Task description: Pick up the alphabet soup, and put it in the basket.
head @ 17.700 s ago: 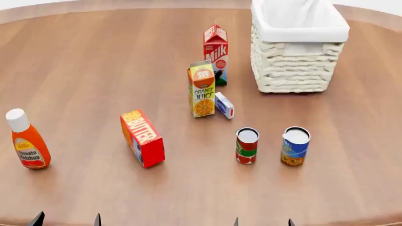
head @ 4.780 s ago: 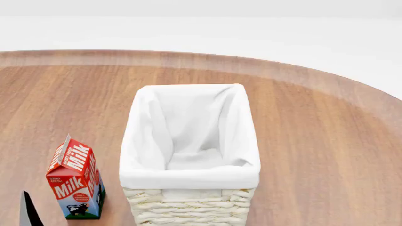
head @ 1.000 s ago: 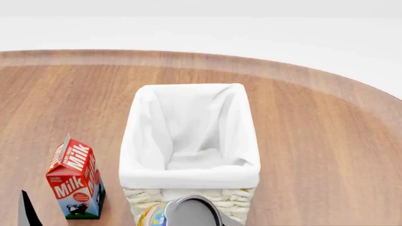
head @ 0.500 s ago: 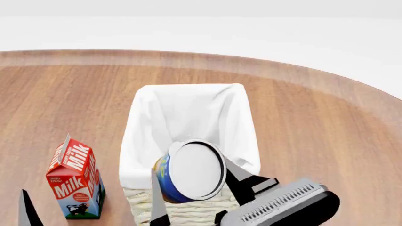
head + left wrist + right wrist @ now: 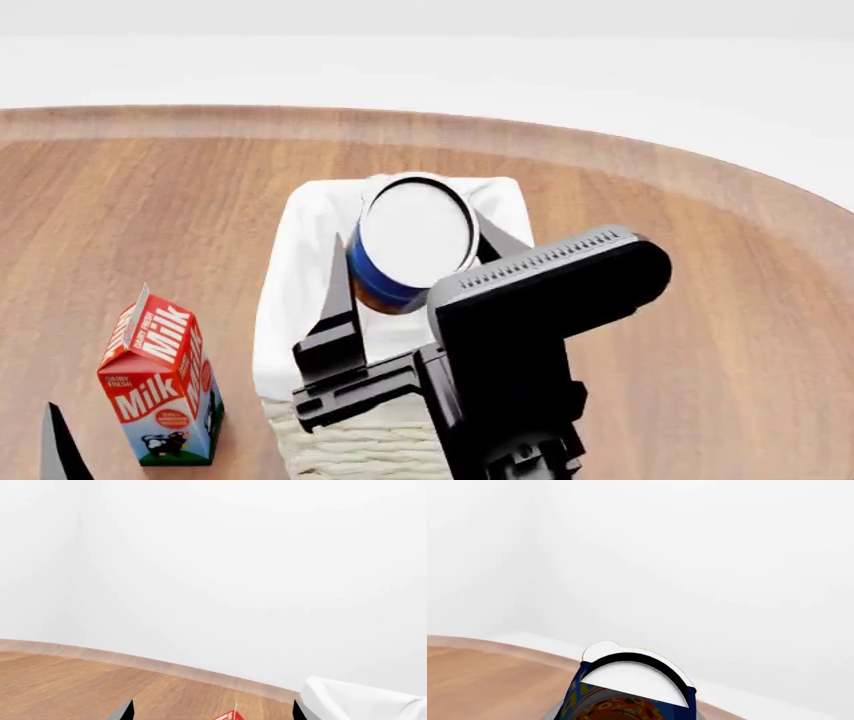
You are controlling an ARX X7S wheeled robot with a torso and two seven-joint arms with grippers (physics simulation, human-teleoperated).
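Observation:
The alphabet soup (image 5: pixel 414 228) is a blue-labelled can with a silver-white top. It hangs tilted in the air over the open basket (image 5: pixel 283 300), with my right gripper (image 5: pixel 411 245) shut on its sides. In the right wrist view the alphabet soup (image 5: pixel 627 692) fills the space between the jaws, and the orange picture on its label shows. The basket is cream wicker with a white cloth lining, and my right arm covers much of it. My left gripper (image 5: pixel 212 711) is open and empty, low at the left of the head view, beside the milk carton.
A red milk carton (image 5: pixel 160 385) stands on the wooden table (image 5: pixel 694 330) just left of the basket, and its peak (image 5: pixel 230 715) shows between my left fingers. The table's curved far edge runs behind the basket, with white floor beyond.
My right gripper has carried the can up and away from me, from the basket's near rim to above its middle. The left gripper and the milk carton have not moved.

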